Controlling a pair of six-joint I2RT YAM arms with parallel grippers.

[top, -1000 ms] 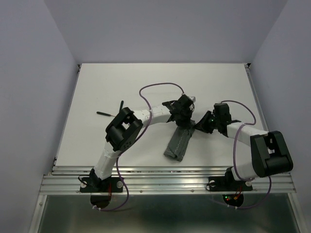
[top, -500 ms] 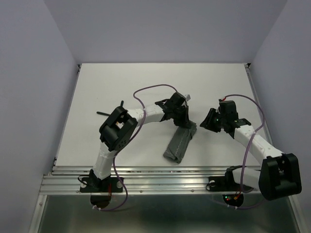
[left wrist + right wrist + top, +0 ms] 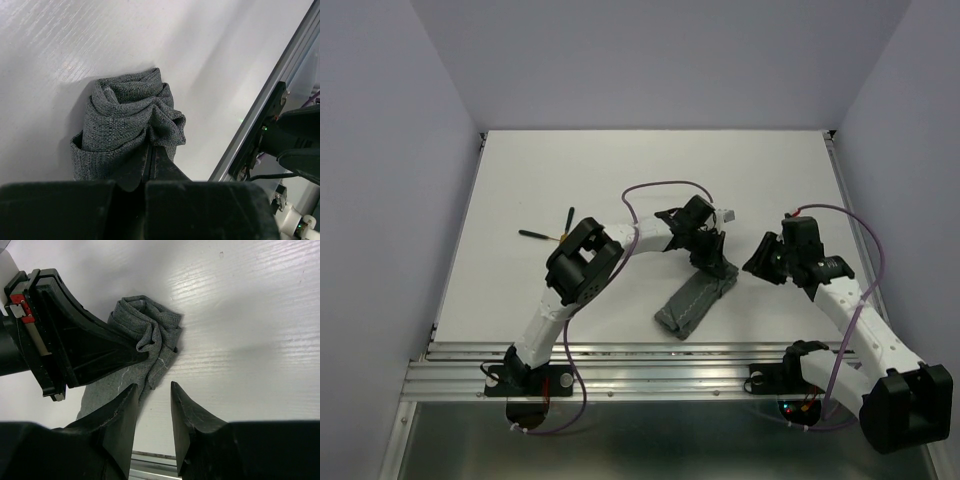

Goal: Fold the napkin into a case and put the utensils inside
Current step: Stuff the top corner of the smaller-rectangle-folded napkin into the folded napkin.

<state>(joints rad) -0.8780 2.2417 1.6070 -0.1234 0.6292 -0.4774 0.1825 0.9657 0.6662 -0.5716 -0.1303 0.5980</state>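
- The case [image 3: 690, 303] lies on the worktop [image 3: 620, 170], a little near of centre. It is a narrow folded strip, and in the overhead view its long axis runs from about 7 o'clock at the near end to 1 o'clock at the far end.
- Its near end lies flat with nothing on it. The far end points to 1 o'clock, is crumpled into a bunch, and has swung slightly toward 3 o'clock over the last second.
- The left claw [image 3: 712, 262] is pressed together, pinching that bunched far end. Its wrist view shows the cloth gathered right at the tips.
- The right claw [image 3: 757, 262] was against the cloth beside the left claw a second ago and has drawn back toward 3 o'clock. Its fingers are now spread and grip nothing, just beside the cloth's edge.
- This probably means the folding is about done. The left claw seems to be holding the far end, and the right claw looks free to fetch cutlery.
- Which end is the pouch's mouth cannot be told.
- Farthest off, the utensils [image 3: 548, 235] lie at about 10 o'clock from the case, well apart from it. They are thin pieces, not yet inside.
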